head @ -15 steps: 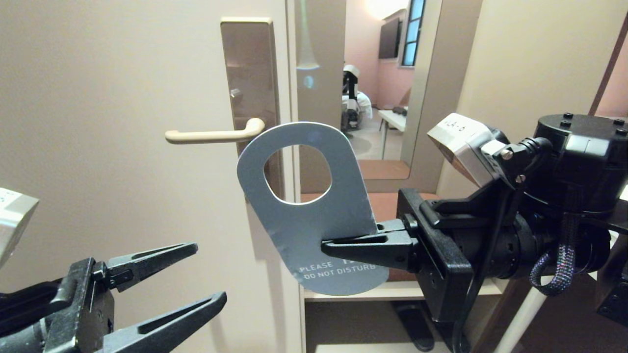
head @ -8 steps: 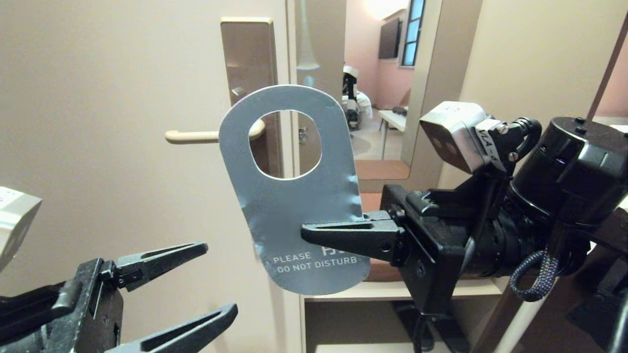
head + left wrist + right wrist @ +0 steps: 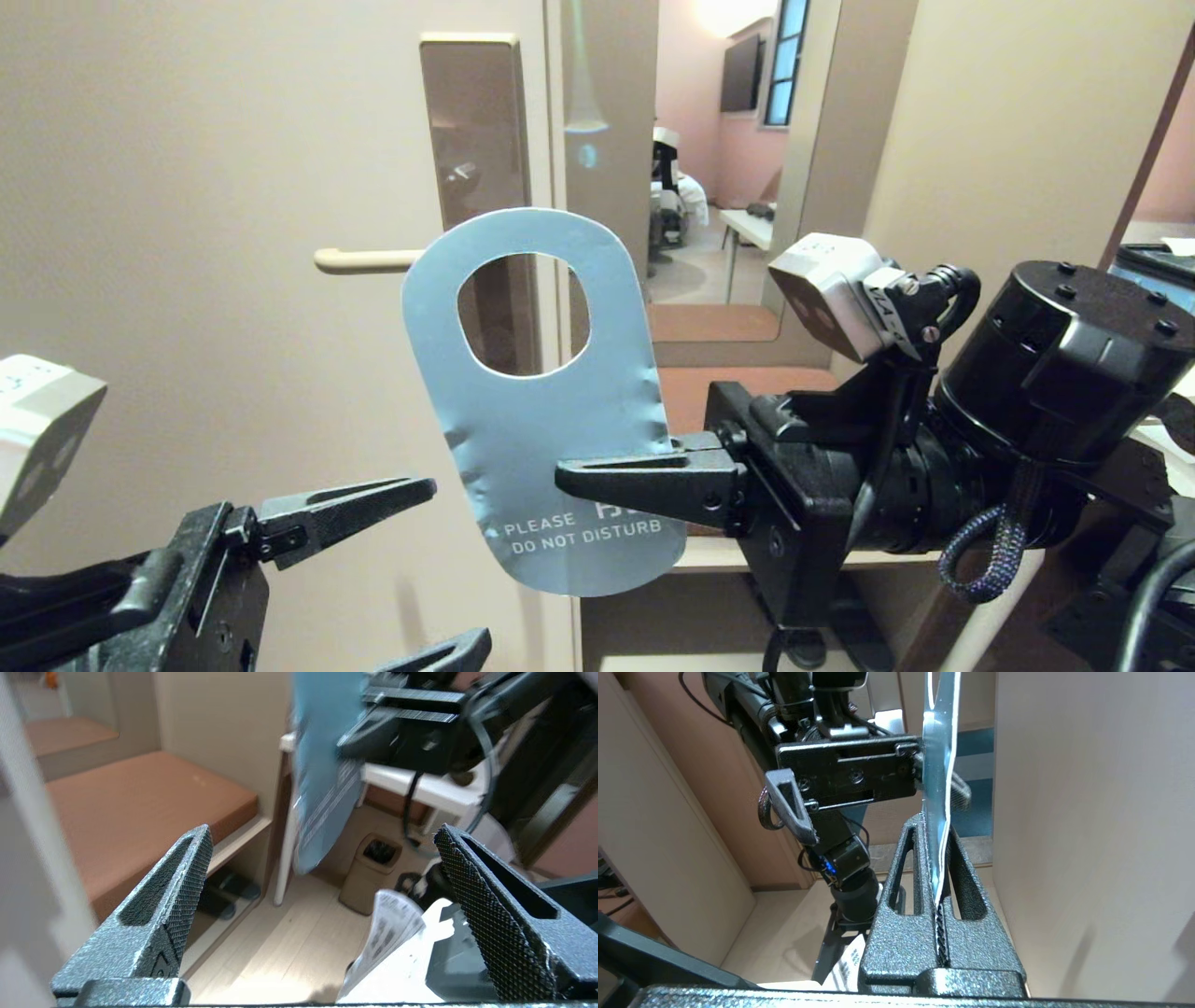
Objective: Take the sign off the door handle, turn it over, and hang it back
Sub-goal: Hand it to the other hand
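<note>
Your right gripper (image 3: 569,481) is clamped on the lower right edge of the sign (image 3: 532,411), holding it upright in the air in front of the door, off the door handle (image 3: 364,260). The light blue face reading "PLEASE DO NOT DISTURB" faces you. Its hole frames the brown plate (image 3: 476,131). Your left gripper (image 3: 434,569) sits low beside the sign, jaws spread wide and empty.
</note>
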{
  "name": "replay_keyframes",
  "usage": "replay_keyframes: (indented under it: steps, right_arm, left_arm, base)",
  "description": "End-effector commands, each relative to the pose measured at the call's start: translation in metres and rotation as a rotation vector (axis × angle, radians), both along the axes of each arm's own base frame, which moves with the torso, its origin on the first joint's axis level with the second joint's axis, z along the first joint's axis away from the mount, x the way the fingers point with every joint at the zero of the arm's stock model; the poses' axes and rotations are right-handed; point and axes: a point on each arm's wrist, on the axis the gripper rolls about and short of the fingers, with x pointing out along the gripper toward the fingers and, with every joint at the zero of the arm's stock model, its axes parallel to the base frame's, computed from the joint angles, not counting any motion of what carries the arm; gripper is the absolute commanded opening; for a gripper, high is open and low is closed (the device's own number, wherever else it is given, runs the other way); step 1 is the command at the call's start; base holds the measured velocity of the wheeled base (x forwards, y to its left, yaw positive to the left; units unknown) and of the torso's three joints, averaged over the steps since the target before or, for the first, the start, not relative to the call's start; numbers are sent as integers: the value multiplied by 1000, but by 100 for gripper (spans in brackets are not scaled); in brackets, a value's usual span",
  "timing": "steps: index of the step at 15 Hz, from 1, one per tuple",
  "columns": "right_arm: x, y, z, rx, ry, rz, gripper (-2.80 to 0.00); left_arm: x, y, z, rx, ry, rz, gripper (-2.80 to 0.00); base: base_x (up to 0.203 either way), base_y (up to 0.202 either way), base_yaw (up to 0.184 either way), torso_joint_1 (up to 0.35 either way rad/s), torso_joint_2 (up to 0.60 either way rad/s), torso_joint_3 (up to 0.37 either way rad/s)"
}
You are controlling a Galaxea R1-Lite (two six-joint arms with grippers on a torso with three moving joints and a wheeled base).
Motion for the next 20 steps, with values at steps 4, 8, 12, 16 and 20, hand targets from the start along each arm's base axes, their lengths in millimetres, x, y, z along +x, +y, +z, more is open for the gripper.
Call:
replay_keyframes:
  steps: [4,8,12,16,20]
  right_arm:
    - [0,6,-1,21,-18,17,-280]
    - [2,8,-4,17,-14,16,-280]
    - [3,12,-2,34,-29,22,-280]
    - [7,18,0,68,-18,32,-280]
    - [5,18,4,125,-5,48,-280]
  left_arm:
    - [4,-13,-3,2,6,-110,0]
    - [5,-13,-4,4,10,-111,0]
    - [8,-17,-3,-5,15,-120,0]
    - [12,-22,-3,-13,13,-133,0]
    - [15,-25,0,-16,13,-133,0]
  base:
    - [0,0,0,0,0,0]
    - [0,0,0,0,0,0]
    - [0,0,0,0,0,0]
    - [0,0,0,0,0,0]
    - [0,0,0,0,0,0]
